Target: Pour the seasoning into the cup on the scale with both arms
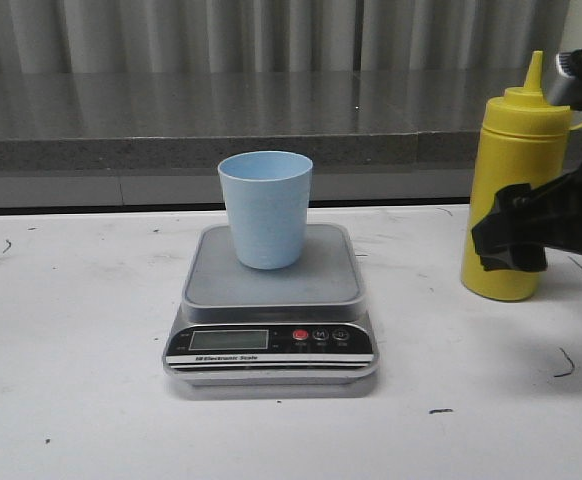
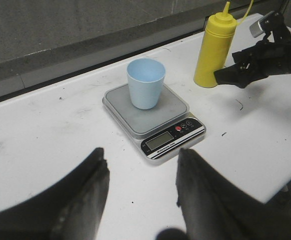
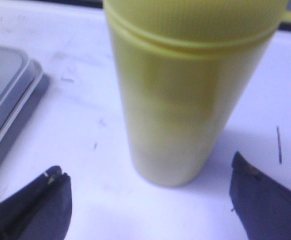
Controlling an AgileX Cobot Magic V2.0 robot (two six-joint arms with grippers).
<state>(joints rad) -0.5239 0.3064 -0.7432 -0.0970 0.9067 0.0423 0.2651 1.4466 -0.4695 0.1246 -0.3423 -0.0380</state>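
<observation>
Seasoning (image 1: pixel 514 195): one bottle beyond the spread right tool (image 3: pixel 148 197); one cup (image 1: pixel 265 208) on one scale (image 1: pixel 271 330).

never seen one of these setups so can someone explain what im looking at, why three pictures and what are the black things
It is a robot with two black arms, each ending in a two-fingered gripper. One picture looks forward over the white table. The other two come from small cameras on the wrists, so the dark shapes along their lower edges are the gripper fingers.

On the table sits a kitchen scale with an empty pale blue cup standing on its platform. To the right stands a yellow squeeze bottle.

The right gripper is open, both fingers short of the bottle, not yet closed on it. The left gripper is open too, up above the table, holding nothing.
</observation>
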